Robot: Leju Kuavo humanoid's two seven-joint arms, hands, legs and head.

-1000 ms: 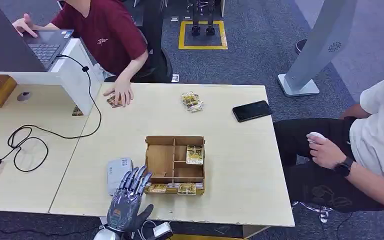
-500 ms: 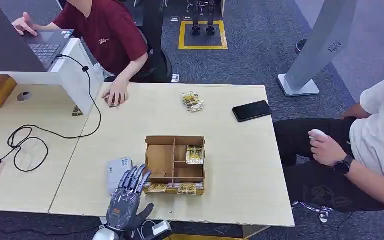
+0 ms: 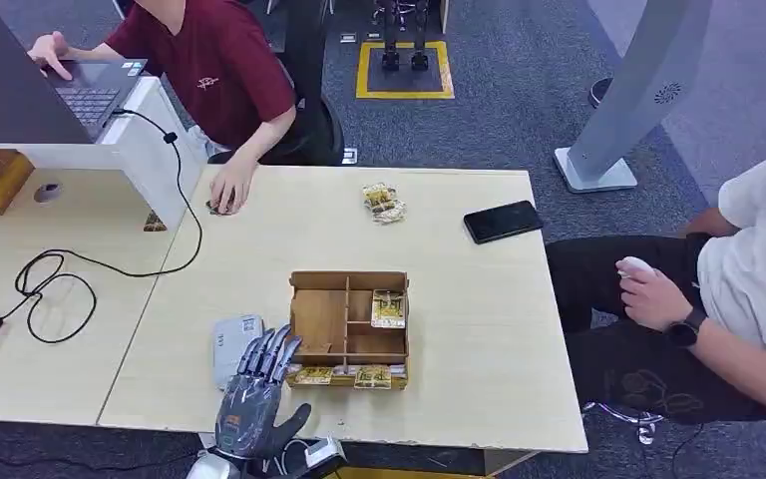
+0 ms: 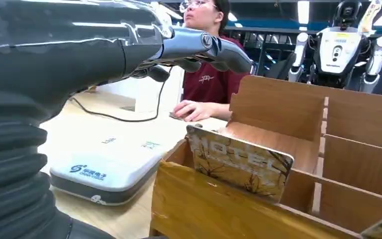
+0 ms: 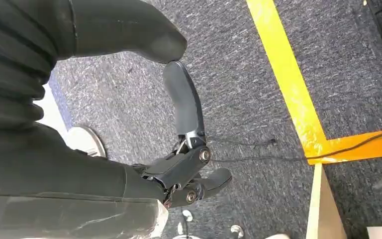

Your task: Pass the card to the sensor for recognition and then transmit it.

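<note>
— While the left robot hand (image 3: 256, 394) hovers low in the frame at the tabletop (image 3: 479, 329) edge, what's its state?
— Fingers spread, holding nothing, tips over the sensor (image 3: 234, 344), just left of the box (image 3: 349, 317).
— Card?
— Card (image 3: 314, 375) stands in the box's front slot, bottom center.
— Right robot hand (image 5: 189, 172)?
— Hanging over carpet, fingers loosely apart, nothing held.

The left hand (image 3: 255, 399) has hardly moved at the near edge of the tabletop (image 3: 479, 329), fingers spread and empty. The person in the red shirt (image 3: 221, 70) still has a hand (image 3: 229, 186) resting at the far edge
</note>
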